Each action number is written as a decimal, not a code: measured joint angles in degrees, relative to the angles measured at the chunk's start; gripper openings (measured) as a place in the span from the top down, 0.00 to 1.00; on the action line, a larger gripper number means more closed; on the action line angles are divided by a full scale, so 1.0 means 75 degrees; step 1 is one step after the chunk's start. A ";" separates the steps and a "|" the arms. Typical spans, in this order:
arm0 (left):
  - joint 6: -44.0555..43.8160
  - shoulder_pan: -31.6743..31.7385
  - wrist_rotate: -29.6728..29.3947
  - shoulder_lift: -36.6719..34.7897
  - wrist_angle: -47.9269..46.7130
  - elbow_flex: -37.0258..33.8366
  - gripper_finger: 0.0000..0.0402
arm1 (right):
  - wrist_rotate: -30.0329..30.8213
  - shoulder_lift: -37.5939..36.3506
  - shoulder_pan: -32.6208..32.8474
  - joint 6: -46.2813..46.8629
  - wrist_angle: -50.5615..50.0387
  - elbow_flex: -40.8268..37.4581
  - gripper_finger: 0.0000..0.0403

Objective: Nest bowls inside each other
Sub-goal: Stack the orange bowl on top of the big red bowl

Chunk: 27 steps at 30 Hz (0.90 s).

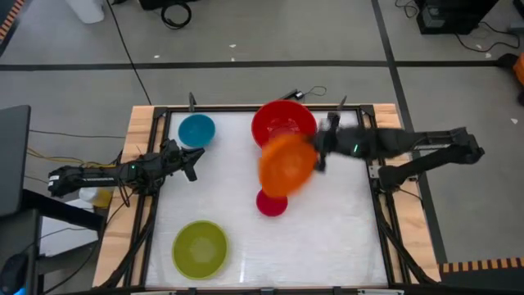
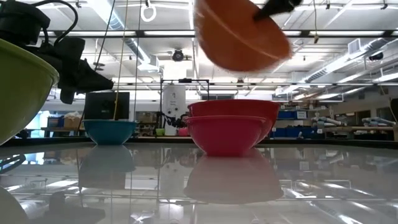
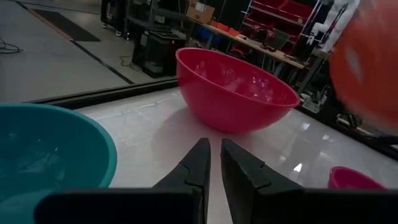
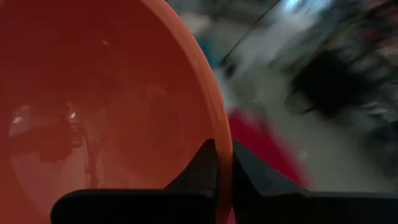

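My right gripper [image 1: 316, 156] is shut on an orange bowl [image 1: 286, 164], which it carries high above the table's middle [image 2: 239, 34]. The orange bowl is over the near rim of a big red bowl [image 1: 283, 121] and just beyond a small pink bowl [image 1: 272, 203]. Both of those stand on their bases, as do a blue bowl [image 1: 196, 129] at the far left and a yellow-green bowl [image 1: 200, 248] at the near left. My left gripper [image 1: 193, 164] is shut and hangs low at the left, near the blue bowl [image 3: 43, 155], touching nothing. My right gripper holds the orange bowl by its rim [image 4: 222, 155], with one finger inside the bowl and one outside. The fingers come from the table's right side, slanting slightly down. The bowl is lifted clear of the table and the other bowls, and it is tilted.
The white table top is framed by a black rail [image 1: 155, 188] on wooden edges. Bare surface lies at the near right [image 1: 327, 246]. Cables and floor surround the table, and shelves and racks show in the room behind.
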 joint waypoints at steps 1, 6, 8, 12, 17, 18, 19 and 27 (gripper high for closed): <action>-0.0029 0.0000 0.0003 0.0001 0.0000 0.0001 0.89 | -0.0037 -0.0002 -0.0334 -0.0107 0.0493 0.0127 0.94; -0.0070 0.0000 0.0003 0.0003 0.0000 0.0001 0.89 | -0.0122 0.0114 -0.2125 -0.0121 0.1915 0.0370 0.94; -0.0238 0.0000 -0.0002 0.0003 0.0000 -0.0001 0.89 | -0.0124 0.0351 -0.2869 0.0051 0.1730 0.0369 0.94; -0.0771 -0.0004 -0.0118 0.0003 0.0004 0.0000 0.89 | -0.0947 0.1166 -0.3983 0.0602 0.0967 0.0340 0.94; -0.0679 -0.0131 -0.0122 0.0006 0.0024 0.0002 0.89 | -0.1724 0.2273 -0.4597 0.1024 0.0795 0.0338 0.89; -0.0680 -0.0162 -0.0132 0.0006 0.0050 0.0002 0.89 | -0.1764 0.2430 -0.4675 0.1200 0.0755 0.0338 0.87; -0.0679 -0.0211 -0.0145 0.0006 0.0112 0.0000 0.89 | -0.1826 0.2560 -0.4748 0.1376 0.0645 0.0338 0.84; -0.0709 -0.0547 -0.0232 0.0004 0.0450 0.0002 0.89 | -0.2912 0.3154 -0.5212 0.1732 0.0201 0.0346 0.69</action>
